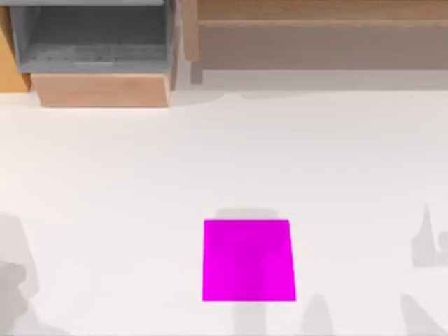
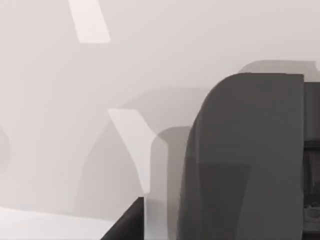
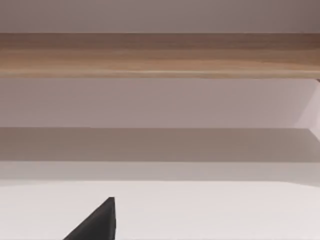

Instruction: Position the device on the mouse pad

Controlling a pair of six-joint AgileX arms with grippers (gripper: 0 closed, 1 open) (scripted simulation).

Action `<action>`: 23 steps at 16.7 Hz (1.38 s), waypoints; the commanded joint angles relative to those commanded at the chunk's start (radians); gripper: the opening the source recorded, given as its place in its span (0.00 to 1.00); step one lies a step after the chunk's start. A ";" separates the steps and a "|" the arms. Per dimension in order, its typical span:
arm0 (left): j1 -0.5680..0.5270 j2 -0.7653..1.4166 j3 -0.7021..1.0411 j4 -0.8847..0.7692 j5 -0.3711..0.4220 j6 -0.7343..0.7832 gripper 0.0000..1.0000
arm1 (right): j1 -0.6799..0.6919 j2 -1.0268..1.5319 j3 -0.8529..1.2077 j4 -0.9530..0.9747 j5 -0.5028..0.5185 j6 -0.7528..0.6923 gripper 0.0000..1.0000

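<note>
The mouse pad (image 1: 248, 260) is a flat magenta rectangle lying on the white table, near the front edge and slightly right of centre, with nothing on it. In the left wrist view a smooth dark grey body with a rounded corner, the device (image 2: 245, 160), looms close to the camera above the white table. Beside it a black fingertip (image 2: 125, 226) of my left gripper pokes in at the frame's edge. I cannot tell whether the device is held. In the right wrist view one black fingertip (image 3: 97, 222) of my right gripper hangs over bare table, facing the back wall.
A wooden cabinet with an open grey drawer (image 1: 94, 42) stands at the back left. A long wooden shelf (image 1: 315, 28) runs along the back right, and its board (image 3: 160, 52) faces the right wrist camera. Arm shadows fall on the table's front corners.
</note>
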 joint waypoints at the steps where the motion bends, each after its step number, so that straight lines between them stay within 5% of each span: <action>1: 0.000 0.000 0.000 0.000 0.000 0.000 0.00 | 0.000 0.000 0.000 0.000 0.000 0.000 1.00; 6: 0.000 0.000 0.000 0.000 0.000 0.000 0.00 | 0.000 0.000 0.000 0.000 0.000 0.000 1.00; 17: 0.000 -0.202 0.263 -0.472 0.023 -0.007 0.00 | 0.000 0.000 0.000 0.000 0.000 0.000 1.00; 23: 0.000 -0.235 0.305 -0.527 0.022 -0.009 0.00 | 0.000 0.000 0.000 0.000 0.000 0.000 1.00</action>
